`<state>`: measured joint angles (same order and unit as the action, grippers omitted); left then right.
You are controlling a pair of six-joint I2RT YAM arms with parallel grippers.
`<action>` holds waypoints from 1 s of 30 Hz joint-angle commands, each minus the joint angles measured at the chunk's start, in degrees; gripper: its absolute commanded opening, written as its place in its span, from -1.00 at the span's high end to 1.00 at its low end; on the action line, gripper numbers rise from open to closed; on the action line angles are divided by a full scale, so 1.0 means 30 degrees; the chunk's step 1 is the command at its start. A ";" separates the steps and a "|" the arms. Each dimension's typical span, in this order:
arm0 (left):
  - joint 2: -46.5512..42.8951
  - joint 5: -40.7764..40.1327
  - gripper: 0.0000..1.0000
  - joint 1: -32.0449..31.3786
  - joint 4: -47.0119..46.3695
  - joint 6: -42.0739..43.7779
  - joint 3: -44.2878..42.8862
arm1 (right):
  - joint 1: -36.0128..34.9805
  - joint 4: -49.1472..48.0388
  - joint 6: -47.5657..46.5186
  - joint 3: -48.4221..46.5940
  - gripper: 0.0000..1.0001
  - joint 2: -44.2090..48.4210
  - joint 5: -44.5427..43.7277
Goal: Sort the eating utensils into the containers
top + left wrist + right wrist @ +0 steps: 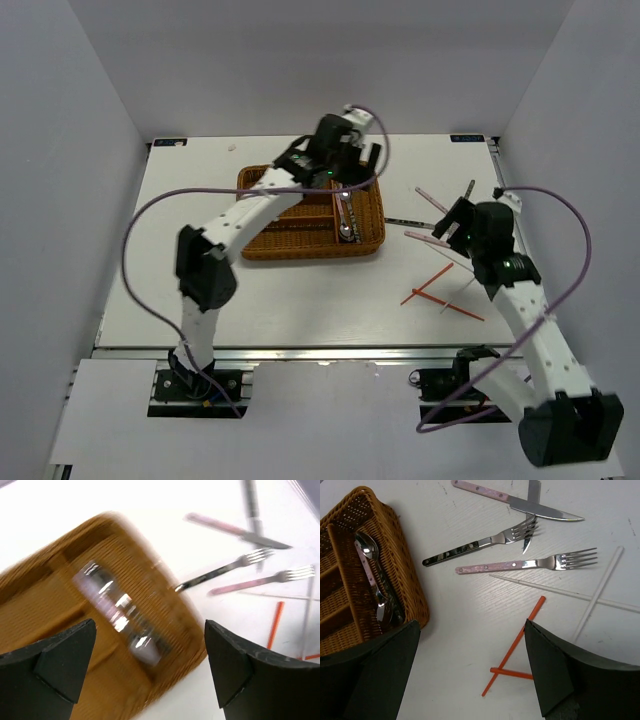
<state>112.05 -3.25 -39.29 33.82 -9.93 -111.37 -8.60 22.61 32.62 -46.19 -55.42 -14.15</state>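
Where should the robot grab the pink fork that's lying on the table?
The pink fork lies flat, so come straight down from above with the right end effector. Grip the pink handle near its far end, one finger on each side of its thin width. There the table is bare on one side, but the dark-handled fork lies close on the other. Farther along, a white chopstick tip lies close.

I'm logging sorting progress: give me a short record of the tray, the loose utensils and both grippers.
tray: brown wicker tray, spoons in its right-hand long slot
loose on table: pink-handled knife, second knife, dark-handled fork, pink-handled fork, white chopsticks, red chopsticks
left gripper: jaws open, empty, above the tray
right gripper: jaws open, empty, above the table beside the tray
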 commanded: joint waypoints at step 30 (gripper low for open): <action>0.9117 0.8907 -0.28 -0.4685 -0.7463 0.6273 -0.2965 | 0.0260 0.6320 -0.2553 -0.2032 -0.79 0.9185 0.4103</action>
<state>144.51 20.45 -51.64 13.89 11.99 -124.29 -7.92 40.82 26.55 -49.10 -28.47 -2.90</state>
